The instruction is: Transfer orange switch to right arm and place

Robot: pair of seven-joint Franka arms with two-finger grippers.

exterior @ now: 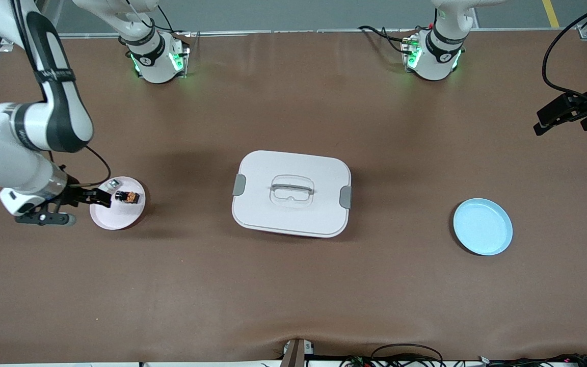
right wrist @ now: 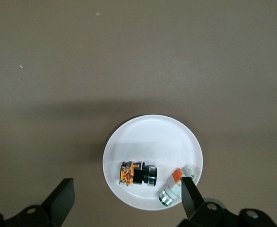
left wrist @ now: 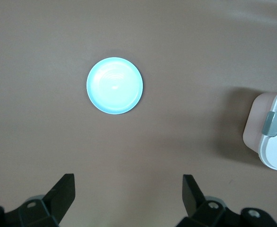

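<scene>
The orange switch [exterior: 127, 197] lies on its side on a small white plate [exterior: 117, 218] toward the right arm's end of the table. It also shows in the right wrist view [right wrist: 137, 174], on that plate [right wrist: 152, 135]. My right gripper [exterior: 87, 208] is open and empty, well above the plate's edge; in its wrist view [right wrist: 128, 196] one finger overlaps the white-grey part [right wrist: 172, 187], and the switch lies apart from both fingers. My left gripper [exterior: 563, 116] is open and empty [left wrist: 129, 194], high over the left arm's end of the table.
A white-grey part with a red-orange end [exterior: 112, 184] shares the white plate. A white lidded container [exterior: 291, 192] with grey latches stands mid-table and shows in the left wrist view [left wrist: 273, 137]. An empty light blue plate [exterior: 482, 227] [left wrist: 114, 85] lies toward the left arm's end.
</scene>
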